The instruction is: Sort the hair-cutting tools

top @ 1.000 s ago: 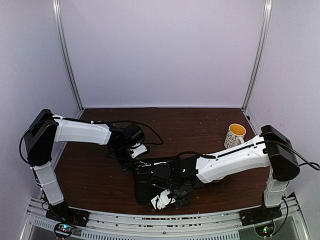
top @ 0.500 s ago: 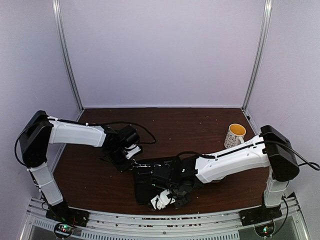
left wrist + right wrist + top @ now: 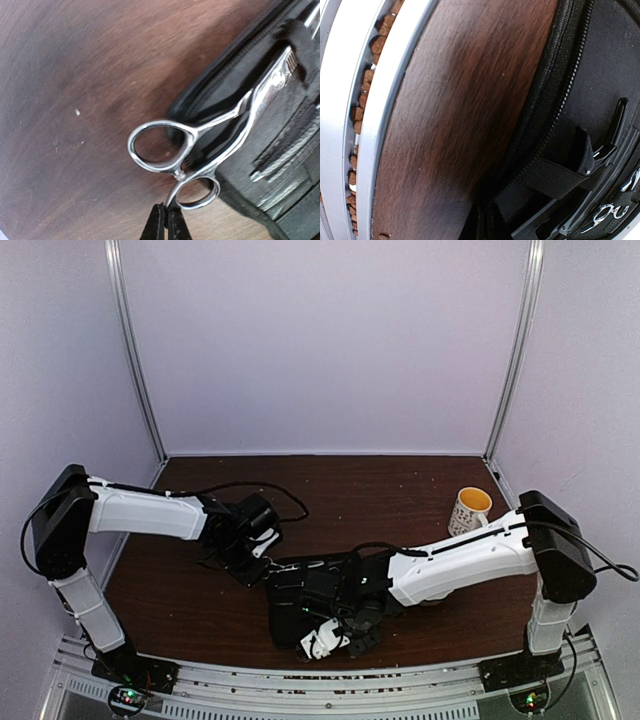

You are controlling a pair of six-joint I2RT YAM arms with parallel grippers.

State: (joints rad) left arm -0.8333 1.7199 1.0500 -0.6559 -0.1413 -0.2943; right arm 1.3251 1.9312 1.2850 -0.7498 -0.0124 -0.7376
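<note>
Brown wood table (image 3: 400,490), lilac walls, black zip case (image 3: 300,590) lying open near the front edge. All places below are relative to the case.

Left gripper (image 3: 165,220) is just off the case's left edge, fingers pressed together on what looks like the rim of the smaller ring of a pair of scissors (image 3: 265,87). Both rings hang out over bare wood; the blades are tucked inside the case.

Right gripper (image 3: 482,222) is at the case's front rim by the zip. Dark fingers on dark fabric, so can't tell if it's spread or gripping.

Inside the case: a black clip (image 3: 615,127) above an elastic strap, and the rings of a second pair of scissors (image 3: 607,212) at the frame's corner. Mug (image 3: 470,510) is well off to the case's right.

My read is step one, drawing the first scissors out. Nothing looks sorted yet. Next move needs a straight pull along the blade line away from the case, with the case pinned so it doesn't drag. The grip on that ring is thin, so it could slip or twist.
</note>
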